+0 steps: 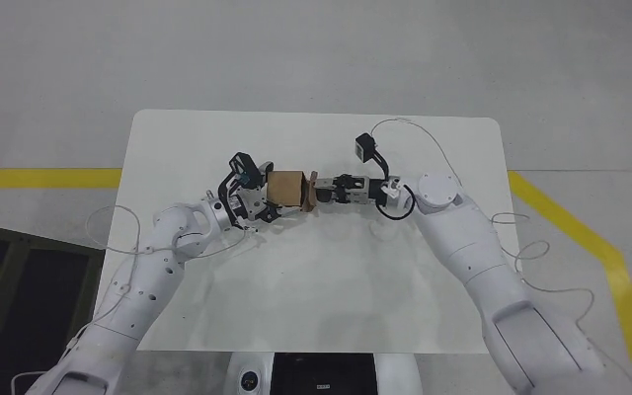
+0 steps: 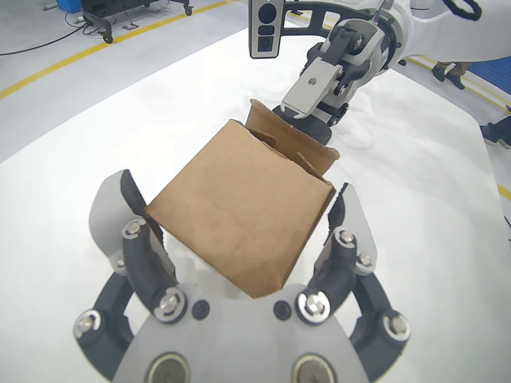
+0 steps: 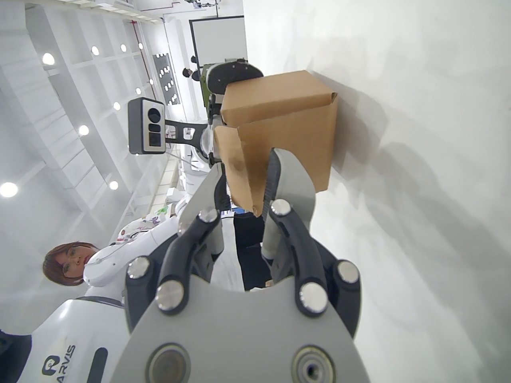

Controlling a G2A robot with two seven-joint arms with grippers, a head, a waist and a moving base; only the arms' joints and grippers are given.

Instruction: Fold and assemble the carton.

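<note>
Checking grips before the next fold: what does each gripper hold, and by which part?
Left gripper holds nothing firmly, its open fingers on either side of the carton's body; right gripper holds nothing, its part-open fingers at the open end flap.

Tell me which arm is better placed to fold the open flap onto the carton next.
Right. The right gripper has its fingers at the flap at the open end of the carton, so it can probably push it shut. The left gripper is open around the carton body.
</note>
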